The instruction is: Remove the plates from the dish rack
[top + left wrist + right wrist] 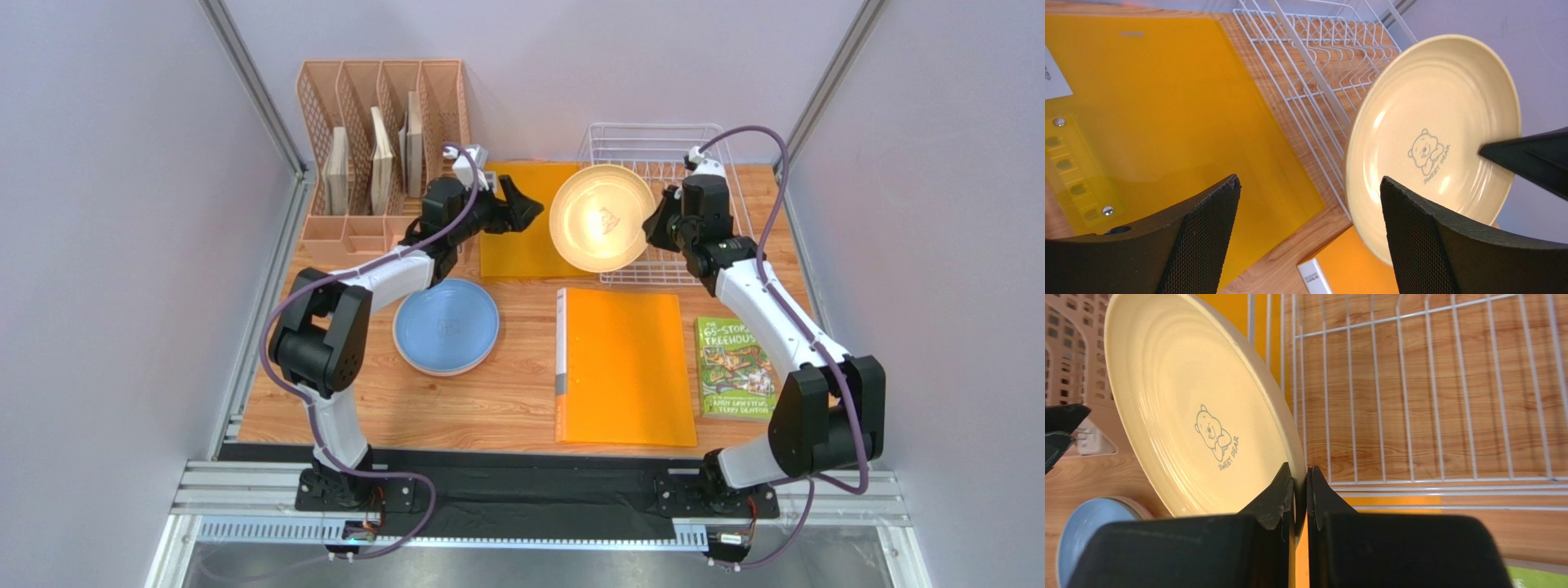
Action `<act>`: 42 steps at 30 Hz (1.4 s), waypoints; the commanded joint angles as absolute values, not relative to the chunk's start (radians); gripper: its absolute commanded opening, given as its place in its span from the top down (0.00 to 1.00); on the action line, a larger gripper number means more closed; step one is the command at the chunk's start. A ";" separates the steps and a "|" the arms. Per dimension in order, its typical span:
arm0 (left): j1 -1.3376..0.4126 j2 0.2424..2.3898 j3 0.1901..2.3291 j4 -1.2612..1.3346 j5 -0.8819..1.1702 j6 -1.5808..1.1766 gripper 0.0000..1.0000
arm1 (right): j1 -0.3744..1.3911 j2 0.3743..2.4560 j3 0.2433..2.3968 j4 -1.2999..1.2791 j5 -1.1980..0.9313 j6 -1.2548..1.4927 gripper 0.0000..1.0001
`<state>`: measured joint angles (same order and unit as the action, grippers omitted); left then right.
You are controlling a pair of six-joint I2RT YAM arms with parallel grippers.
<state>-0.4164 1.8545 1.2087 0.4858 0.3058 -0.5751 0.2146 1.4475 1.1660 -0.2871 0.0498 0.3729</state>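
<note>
Nearest the arms, an orange binder (623,365) and a green paperback (734,368) lie flat on the desk (528,410). A light blue plate (447,324) sits to their left, on a pink one.

Further back, the right hand (1300,496) is clenched on the rim of a beige bear-print plate (601,218). It holds the plate tilted in the air at the near-left corner of the white wire dish rack (638,145). The left hand (1309,184) hangs just beside the plate, fingers spread and grasping nothing.

That thin pinch on the rim is the weak point: the plate could swivel or slide out. If the right hand lets go before the left one clamps, the plate would likely drop onto the rack wires or the binder. A careless left finger could also knock it loose.

The peach file organizer (383,123) stands at the far left.
</note>
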 commanded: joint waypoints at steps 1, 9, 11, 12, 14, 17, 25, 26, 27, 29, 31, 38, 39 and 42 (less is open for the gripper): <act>-0.416 1.856 1.204 0.591 0.341 -0.612 0.11 | 0.210 1.425 1.132 -0.161 -0.098 0.459 1.00; -0.417 1.865 1.190 0.611 0.379 -0.635 0.21 | 0.209 1.453 1.118 -0.098 -0.207 0.512 1.00; -0.417 1.861 1.181 0.611 0.377 -0.640 0.32 | 0.210 1.456 1.120 -0.087 -0.230 0.517 1.00; -0.416 1.861 1.172 0.609 0.376 -0.641 0.40 | 0.209 1.460 1.118 -0.086 -0.239 0.518 1.00; -0.416 1.855 1.166 0.586 0.373 -0.641 0.66 | 0.210 1.463 1.117 -0.077 -0.258 0.522 1.00; -0.416 1.848 1.160 0.551 0.383 -0.637 0.88 | 0.210 1.471 1.118 -0.066 -0.278 0.522 1.00; -0.416 1.728 1.020 0.549 0.310 -0.621 1.00 | 0.212 1.464 1.127 -0.070 -0.269 0.493 0.21; -0.416 1.671 0.982 0.537 0.264 -0.609 1.00 | 0.210 1.459 1.131 -0.098 -0.232 0.483 0.19; -0.416 1.639 0.965 0.519 0.241 -0.586 1.00 | 0.210 1.453 1.135 -0.107 -0.215 0.474 0.18; -0.416 1.532 0.921 0.439 0.162 -0.562 1.00 | 0.209 1.433 1.141 -0.133 -0.175 0.447 0.17; -0.416 1.418 0.881 0.372 0.102 -0.537 1.00 | 0.209 1.424 1.144 -0.149 -0.146 0.434 0.17; -0.414 1.168 0.795 -0.064 -0.305 -0.586 1.00 | 0.206 1.436 1.177 -0.192 -0.106 0.402 0.16; -0.414 1.145 0.773 -0.083 -0.327 -0.597 1.00 | 0.206 1.443 1.183 -0.198 -0.101 0.394 0.16; -0.414 1.054 0.677 -0.120 -0.397 -0.620 1.00 | 0.204 1.454 1.200 -0.212 -0.081 0.382 0.17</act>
